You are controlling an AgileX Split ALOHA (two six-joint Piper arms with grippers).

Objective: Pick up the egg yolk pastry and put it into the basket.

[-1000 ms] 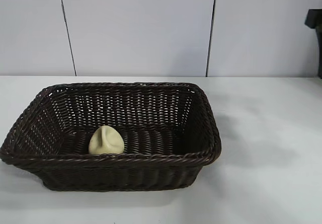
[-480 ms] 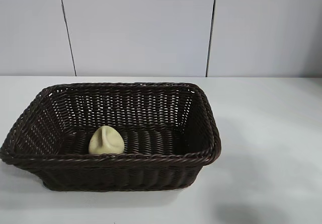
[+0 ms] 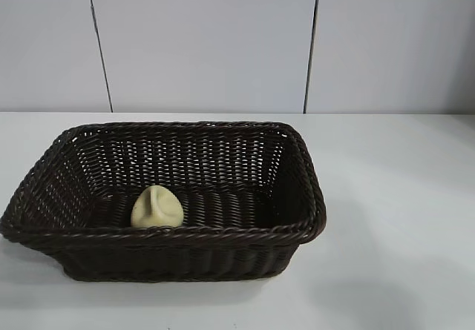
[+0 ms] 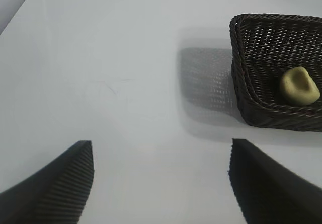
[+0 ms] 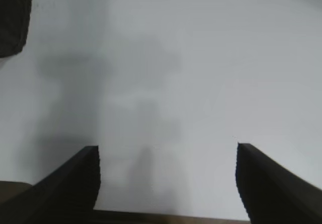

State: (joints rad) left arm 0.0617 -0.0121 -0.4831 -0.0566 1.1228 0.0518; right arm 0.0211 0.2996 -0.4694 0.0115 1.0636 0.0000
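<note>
One small egg yolk pastry (image 3: 156, 208) sits inside the basket (image 3: 185, 233), down on the woven floor, close to the near wall and more toward the left end as seen from the outside camera. It is pale yellow and round, with a soft dent in its top. Nothing is touching it. The basket is big, dark brown and woven, with slanted sides and a braided rim, and it rests on the white table (image 3: 401, 219). Behind the table stands a pale wall (image 3: 208, 41) with two thin dark lines running up it. Neither arm shows in the outside view. From the left wrist camera, the left gripper (image 4: 161, 183) hangs over bare table with its two dark fingers (image 4: 65, 183) spread wide apart and nothing between them. The basket (image 4: 261, 113) is off to one side of it and well away, throwing a gray shadow on the table, and the pastry (image 4: 300, 85) can be seen lying inside. From the right wrist camera, the right gripper (image 5: 166, 183) is also above bare table, its fingers (image 5: 70, 183) wide apart and holding nothing. Soft gray shadows lie on the table under it. One dark shape (image 5: 12, 17) shows at a corner of that picture, but I cannot tell what it is.
</note>
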